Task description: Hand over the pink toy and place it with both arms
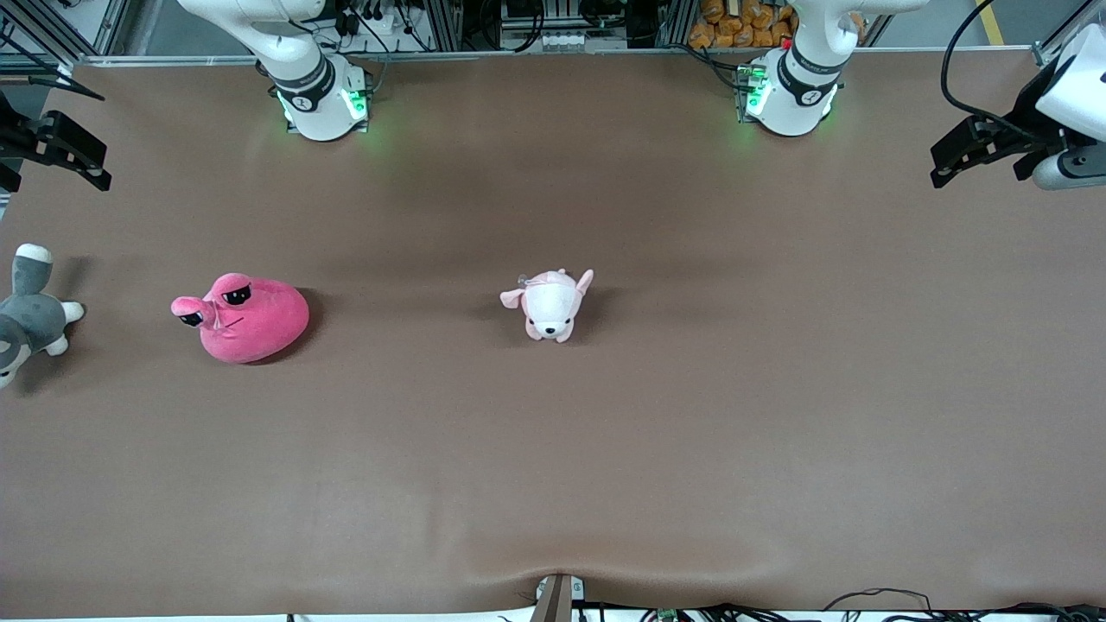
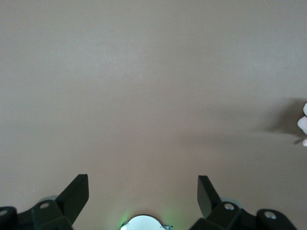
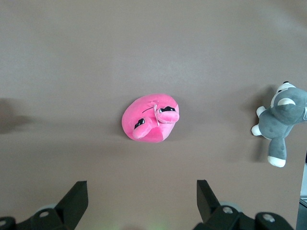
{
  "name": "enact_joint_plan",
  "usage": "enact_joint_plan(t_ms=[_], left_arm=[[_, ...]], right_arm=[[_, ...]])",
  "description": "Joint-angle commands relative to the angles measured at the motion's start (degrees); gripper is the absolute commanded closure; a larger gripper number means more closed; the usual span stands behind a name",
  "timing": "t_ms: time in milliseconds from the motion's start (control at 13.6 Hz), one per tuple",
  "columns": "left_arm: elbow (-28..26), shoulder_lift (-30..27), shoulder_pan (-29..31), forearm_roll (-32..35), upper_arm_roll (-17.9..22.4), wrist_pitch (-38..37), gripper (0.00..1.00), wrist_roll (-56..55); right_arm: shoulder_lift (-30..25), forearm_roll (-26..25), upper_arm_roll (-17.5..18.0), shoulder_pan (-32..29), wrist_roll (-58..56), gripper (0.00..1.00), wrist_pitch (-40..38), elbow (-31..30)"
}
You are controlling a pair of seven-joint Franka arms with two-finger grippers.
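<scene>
The pink toy point(image 1: 244, 318) lies on the brown table point(image 1: 605, 449) at the left of the front frame, toward the right arm's end, resting on its flat underside with its snout pointing at the frame's left edge. In the right wrist view it sits at frame centre point(image 3: 150, 118). A small pale pink and white dog point(image 1: 551, 303) lies at mid-frame, well apart from it; a grey plush point(image 1: 26, 315) lies at the left edge.

The right gripper point(image 1: 65, 155) hangs at the upper left of the front frame, fingers spread wide, holding nothing. The left gripper point(image 1: 972, 154) waits at the upper right, likewise spread and bare.

Judged handling: light, soft and compressible, fabric giving good friction, not fragile. The rounded body will squash; a pinch across the domed middle seems soundest, leaving one end free for the receiving claw
</scene>
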Motion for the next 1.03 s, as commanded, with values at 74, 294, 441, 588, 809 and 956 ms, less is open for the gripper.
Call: enact_joint_plan(t_ms=[74,294,441,588,809,956], left_arm=[[1.22,-0.84,-0.02,-0.62,0.20,-2.57,0.00,1.40],[2.27,-0.58,-0.02,-1.24,0.47,-2.57,0.00,1.32],[2.27,-0.58,-0.02,-1.94,0.38,-2.74,0.00,1.23],[2.27,-0.58,-0.02,-2.03,0.20,-3.62,0.00,1.49],[2.36,-0.67,-0.02,-2.21,0.03,-4.32,0.00,0.88],[2.36,-0.67,-0.02,-2.21,0.03,-4.68,0.00,0.79]], right_arm=[[0.49,-0.14,0.19,-0.54,0.87,0.00,-0.13,1.04],[0.58,-0.06,0.19,-0.45,0.87,0.00,-0.13,0.95],[0.58,-0.06,0.19,-0.27,0.87,0.00,-0.21,0.95],[0.58,-0.06,0.19,-0.27,0.87,0.00,-0.22,0.95],[0.58,-0.06,0.19,-0.18,0.87,0.00,-0.22,0.95],[0.58,0.03,0.19,-0.18,0.95,0.00,-0.30,0.95]])
